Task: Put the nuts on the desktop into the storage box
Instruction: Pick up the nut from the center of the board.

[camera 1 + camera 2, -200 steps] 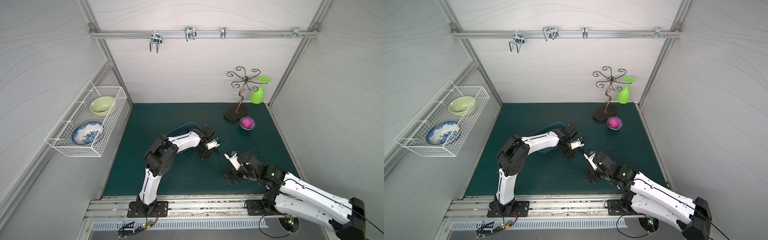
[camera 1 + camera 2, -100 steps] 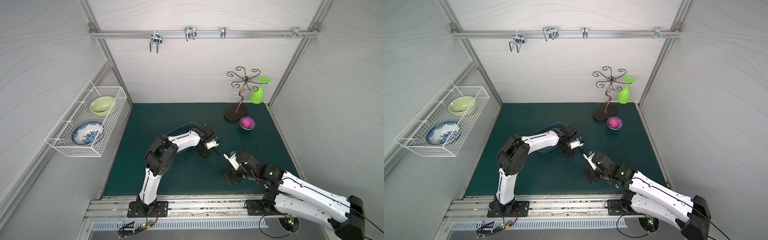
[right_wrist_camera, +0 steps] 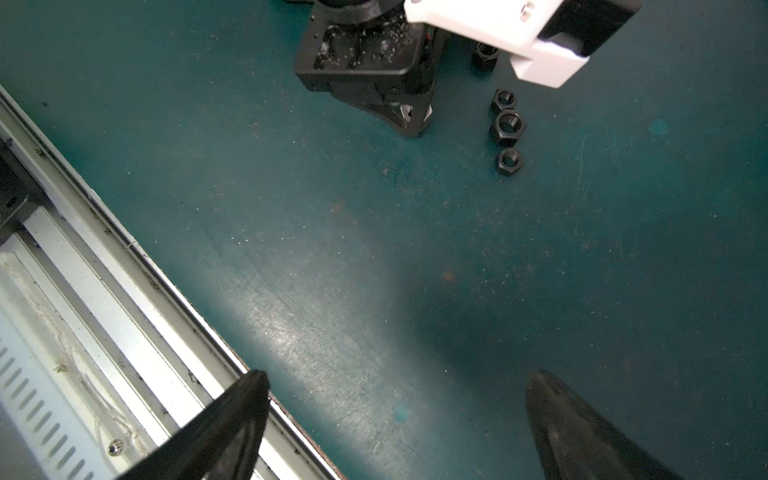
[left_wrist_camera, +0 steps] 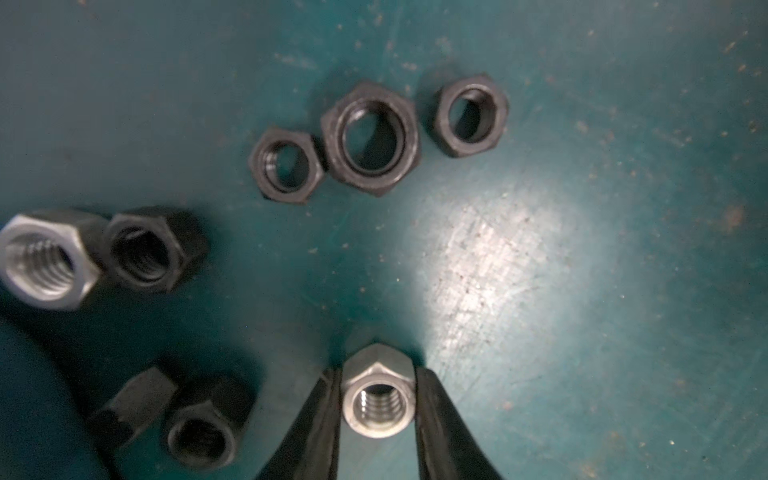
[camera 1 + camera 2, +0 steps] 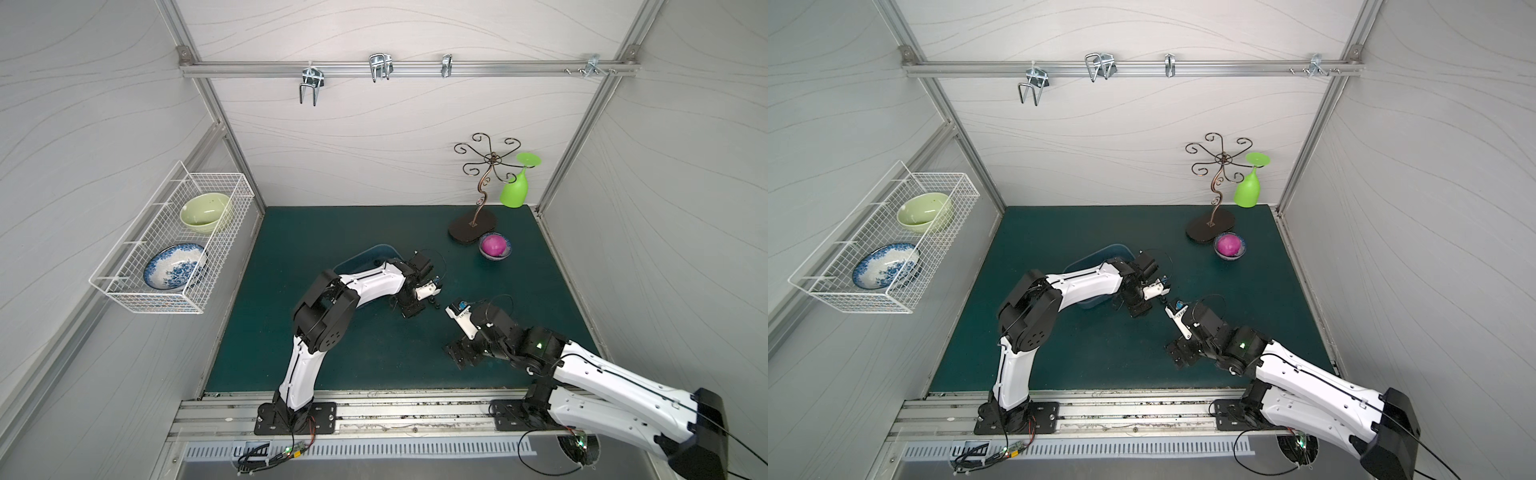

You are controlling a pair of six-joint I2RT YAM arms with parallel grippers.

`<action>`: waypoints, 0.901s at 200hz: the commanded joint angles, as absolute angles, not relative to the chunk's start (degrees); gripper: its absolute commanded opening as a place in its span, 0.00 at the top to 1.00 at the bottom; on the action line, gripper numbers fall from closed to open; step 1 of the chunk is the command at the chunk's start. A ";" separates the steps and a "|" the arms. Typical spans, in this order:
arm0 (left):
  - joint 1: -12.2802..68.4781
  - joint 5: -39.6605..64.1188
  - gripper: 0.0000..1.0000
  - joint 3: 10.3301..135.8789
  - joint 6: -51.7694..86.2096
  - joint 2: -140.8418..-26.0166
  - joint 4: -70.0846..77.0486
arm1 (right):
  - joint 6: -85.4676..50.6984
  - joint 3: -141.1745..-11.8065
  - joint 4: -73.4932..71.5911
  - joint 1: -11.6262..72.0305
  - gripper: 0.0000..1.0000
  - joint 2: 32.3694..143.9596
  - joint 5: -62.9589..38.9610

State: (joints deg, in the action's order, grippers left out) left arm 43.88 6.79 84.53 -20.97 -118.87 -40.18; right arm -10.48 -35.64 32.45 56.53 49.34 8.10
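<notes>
Several nuts lie on the dark teal desktop [image 5: 332, 232]. In the left wrist view, three black nuts [image 4: 370, 139] sit in a row. A silver nut and a black one [image 4: 153, 249] lie side by side, and two more black nuts [image 4: 203, 424] are nearer. My left gripper [image 4: 376, 370] is down on the surface, shut on a silver nut [image 4: 377, 405], with a finger against each flank. In a top view it [image 5: 413, 309] is just right of the blue-grey storage box [image 5: 370, 255], which the arm partly hides. My right gripper [image 3: 395, 390] hangs open and empty near the front edge [image 5: 461, 353].
A small bowl with a magenta ball [image 5: 493, 246], a metal scroll stand [image 5: 473, 228] and a green glass [image 5: 515, 193] stand at the back right. A white wire basket [image 5: 166, 249] with two bowls hangs on the left wall. The aluminium front rail [image 3: 124, 299] runs beside my right gripper.
In the top views the left gripper stays low over the nuts, shifting only slightly. The right arm has moved slightly.
</notes>
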 commanded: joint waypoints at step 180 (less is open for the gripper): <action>38.32 14.73 0.74 95.02 -24.89 -109.57 -56.46 | -0.55 -43.37 16.36 56.59 0.01 56.55 2.19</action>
State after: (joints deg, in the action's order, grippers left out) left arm 40.34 13.45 91.48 -23.29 -112.27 -52.60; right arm -4.47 -40.05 20.34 56.55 54.37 3.01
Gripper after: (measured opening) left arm 0.274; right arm 0.987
